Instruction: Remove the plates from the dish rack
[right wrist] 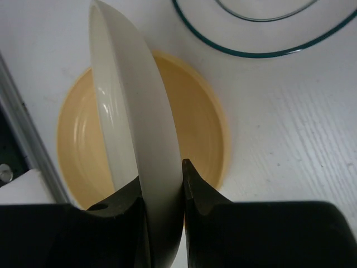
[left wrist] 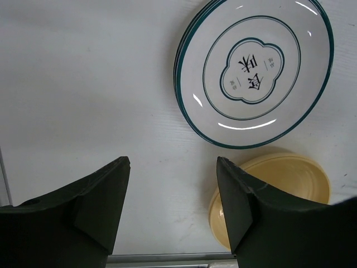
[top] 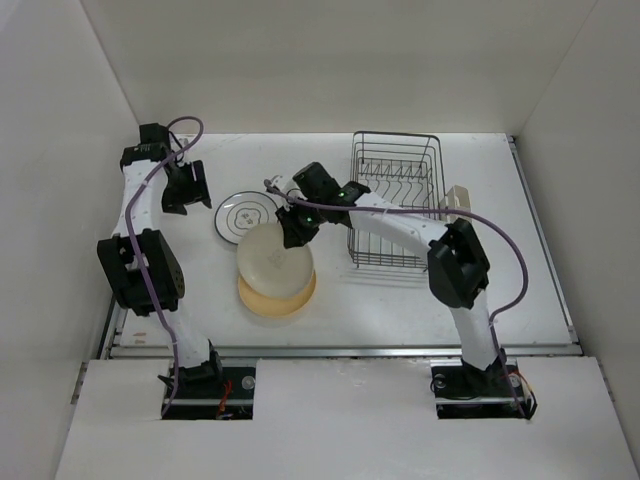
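My right gripper [top: 297, 232] is shut on the rim of a cream plate [top: 273, 259] and holds it tilted just above a yellow plate [top: 277, 296] that lies on the table. In the right wrist view the cream plate [right wrist: 136, 134] stands edge-on between the fingers [right wrist: 195, 184], over the yellow plate [right wrist: 201, 117]. A white plate with a dark rim ring [top: 243, 215] lies flat to the left; it looks like a stack of two in the left wrist view [left wrist: 254, 70]. The wire dish rack [top: 393, 198] holds no plates. My left gripper [top: 188, 188] is open and empty.
A small cream caddy [top: 457, 198] is clipped on the rack's right side. White walls close in the table on the left, back and right. A metal rail [top: 340, 350] runs along the near edge.
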Robot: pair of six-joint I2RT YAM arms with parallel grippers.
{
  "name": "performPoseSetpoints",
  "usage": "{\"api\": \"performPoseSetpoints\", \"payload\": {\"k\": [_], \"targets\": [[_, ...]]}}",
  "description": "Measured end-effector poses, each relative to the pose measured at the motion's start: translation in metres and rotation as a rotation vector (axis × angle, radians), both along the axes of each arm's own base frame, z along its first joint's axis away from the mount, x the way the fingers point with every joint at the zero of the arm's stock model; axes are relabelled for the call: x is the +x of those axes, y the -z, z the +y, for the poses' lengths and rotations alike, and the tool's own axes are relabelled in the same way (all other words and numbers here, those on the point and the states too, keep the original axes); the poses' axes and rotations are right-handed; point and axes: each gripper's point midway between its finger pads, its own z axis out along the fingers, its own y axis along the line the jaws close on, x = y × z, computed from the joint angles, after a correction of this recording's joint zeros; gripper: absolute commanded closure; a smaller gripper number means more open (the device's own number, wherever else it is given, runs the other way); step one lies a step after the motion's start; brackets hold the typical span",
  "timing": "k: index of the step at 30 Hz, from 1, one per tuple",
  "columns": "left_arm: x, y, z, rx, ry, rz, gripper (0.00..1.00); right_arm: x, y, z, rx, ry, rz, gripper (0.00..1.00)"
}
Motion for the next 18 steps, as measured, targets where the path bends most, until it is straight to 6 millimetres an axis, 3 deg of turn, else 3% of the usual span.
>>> {"api": "performPoseSetpoints", "payload": {"k": [3, 4, 6, 7, 10, 15, 18], "targets": [[0.000, -0.005, 0.001, 0.011, -0.003, -0.016, 0.39, -0.016, 0.001, 0.008, 0.033, -0.074, 0.062, 1.00], [0.000, -0.006, 0.002, 0.014, -0.004, -0.019, 0.39, -0.017, -0.002, 0.008, 0.034, -0.084, 0.059, 0.95], [0.001, -0.007, 0.003, 0.018, -0.006, -0.023, 0.39, -0.017, -0.003, 0.008, 0.039, -0.100, 0.055, 0.80], [0.001, -0.007, 0.003, 0.019, -0.006, -0.023, 0.39, -0.017, -0.002, 0.007, 0.034, -0.103, 0.056, 0.59], [0.000, -0.006, 0.003, 0.021, -0.007, -0.020, 0.39, -0.017, 0.007, 0.003, -0.015, -0.096, 0.056, 0.36], [0.000, -0.005, 0.003, 0.021, -0.007, -0.019, 0.39, -0.013, 0.034, -0.002, -0.176, -0.051, -0.026, 0.27], [0.000, -0.005, 0.003, 0.021, -0.007, -0.019, 0.39, -0.014, 0.037, -0.003, -0.259, -0.019, -0.116, 0.26]]}}
